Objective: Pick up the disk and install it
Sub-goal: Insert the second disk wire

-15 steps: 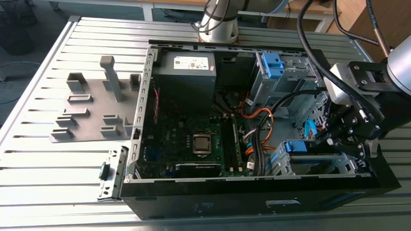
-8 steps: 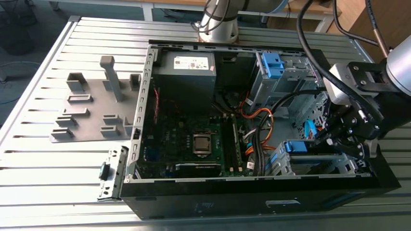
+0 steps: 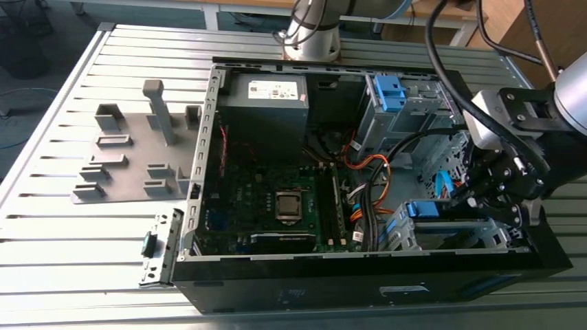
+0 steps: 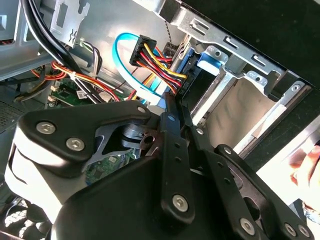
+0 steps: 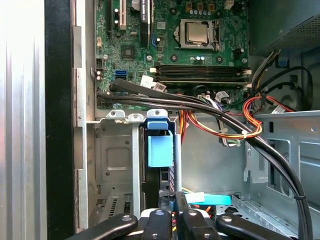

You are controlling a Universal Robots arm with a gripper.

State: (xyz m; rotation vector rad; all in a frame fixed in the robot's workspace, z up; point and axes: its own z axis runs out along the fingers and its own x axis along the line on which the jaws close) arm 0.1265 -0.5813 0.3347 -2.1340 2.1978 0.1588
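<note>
The disk, blue plastic-framed and edge-on, stands in the grey sheet-metal drive cage, just beside the black end effector, which is almost closed.

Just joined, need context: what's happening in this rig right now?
A robot arm is working inside an open computer case on a slatted metal table. Its end effector is down at the drive cage, close to the blue-framed disk, which sits edge-on in the cage among cables. Whether it grips the disk isn't clear.
</note>
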